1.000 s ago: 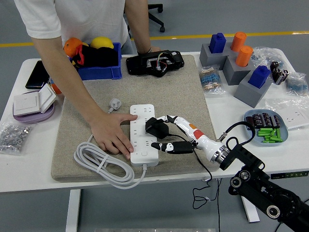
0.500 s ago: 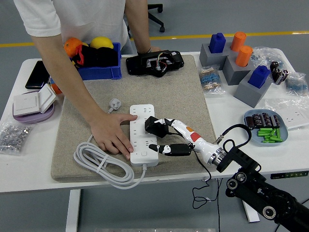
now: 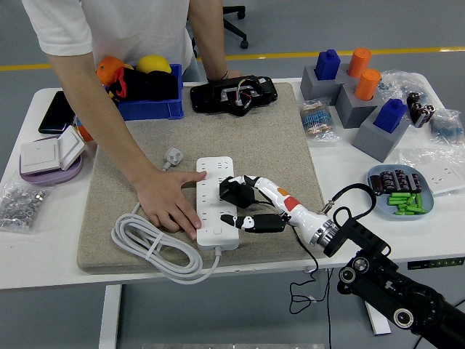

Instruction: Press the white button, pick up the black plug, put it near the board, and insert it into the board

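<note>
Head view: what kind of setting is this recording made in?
Probably a robotics lab or test room: a white table cluttered with practice props, such as a power strip on a felt mat and coloured blocks in grey holders.

Grey floor (image 3: 407, 25), yellow line (image 3: 341, 52), white table (image 3: 43, 251)

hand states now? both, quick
Left robot hand: not in view.
Right robot hand: shut on the black plug, over the power strip.
Person's hand: flat on the strip's left edge, holding nothing.
</note>
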Controlling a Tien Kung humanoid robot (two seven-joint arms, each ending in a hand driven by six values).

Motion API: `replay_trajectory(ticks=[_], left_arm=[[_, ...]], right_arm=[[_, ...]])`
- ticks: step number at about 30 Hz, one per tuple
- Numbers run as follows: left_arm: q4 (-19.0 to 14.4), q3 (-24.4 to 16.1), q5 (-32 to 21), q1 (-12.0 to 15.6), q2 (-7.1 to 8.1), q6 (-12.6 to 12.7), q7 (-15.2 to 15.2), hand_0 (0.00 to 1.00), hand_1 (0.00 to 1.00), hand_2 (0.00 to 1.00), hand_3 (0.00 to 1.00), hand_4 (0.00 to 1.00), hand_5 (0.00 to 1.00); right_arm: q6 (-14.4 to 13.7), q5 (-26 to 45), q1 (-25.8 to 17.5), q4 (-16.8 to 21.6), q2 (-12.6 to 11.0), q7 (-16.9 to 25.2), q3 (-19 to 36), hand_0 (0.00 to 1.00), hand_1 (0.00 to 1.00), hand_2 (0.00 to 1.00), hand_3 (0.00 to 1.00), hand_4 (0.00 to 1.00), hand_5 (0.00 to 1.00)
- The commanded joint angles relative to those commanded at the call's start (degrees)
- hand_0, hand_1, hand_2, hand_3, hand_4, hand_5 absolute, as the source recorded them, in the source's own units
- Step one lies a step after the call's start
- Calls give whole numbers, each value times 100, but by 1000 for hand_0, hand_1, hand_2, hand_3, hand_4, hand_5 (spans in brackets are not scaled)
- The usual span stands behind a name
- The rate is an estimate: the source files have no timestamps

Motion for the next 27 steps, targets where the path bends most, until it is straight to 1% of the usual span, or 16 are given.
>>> replay_trajectory(ticks=[8, 18, 27], left_arm=[[0, 20, -24, -11, -13, 2, -7, 466, 498, 512, 575, 599, 257], [0, -18, 16, -12, 1, 0, -2, 466, 499, 512, 575, 599, 257], [0, 3, 9, -10, -2, -2, -7, 466, 498, 512, 574, 599, 257]], right_arm=[[23, 39, 53, -114, 45, -15, -140, 906, 844, 788, 747, 886, 517], [42, 77, 131, 6, 54, -19, -304, 902, 837, 783, 742, 883, 517], [56, 90, 251, -81, 125, -20, -443, 901, 836, 782, 742, 883, 508]])
